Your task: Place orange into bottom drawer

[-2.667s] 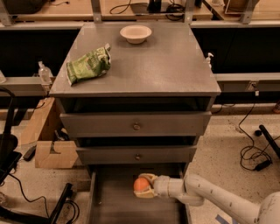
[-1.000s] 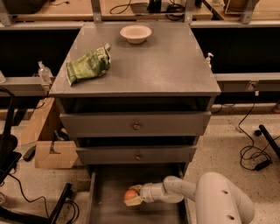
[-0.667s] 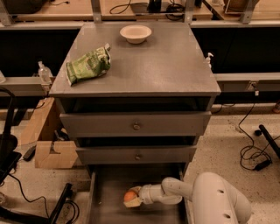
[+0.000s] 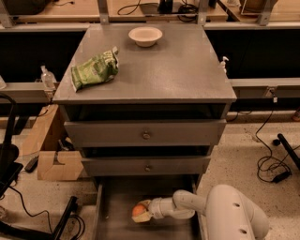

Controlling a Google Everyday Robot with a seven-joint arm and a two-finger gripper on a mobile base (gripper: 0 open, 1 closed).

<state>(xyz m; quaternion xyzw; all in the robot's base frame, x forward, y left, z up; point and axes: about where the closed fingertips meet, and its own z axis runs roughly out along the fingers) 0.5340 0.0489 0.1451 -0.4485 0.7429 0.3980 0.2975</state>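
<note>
Pretty sure this is a robotics lab or workshop, not anyone's home. The big giveaway is the grey metal cabinet standing by itself on a speckled hard floor. A white robot arm reaches in at its foot, and the gripper is down in the cabinet's open bottom drawer, opening round an orange. Behind the cabinet there's a long wooden workbench on metal legs, with black leads trailing over it. To the cabinet's right, loose black cables snake across the floor. To its left sits a cut-open cardboard box. A small plastic bottle is parked on a metal rail there too.
</note>
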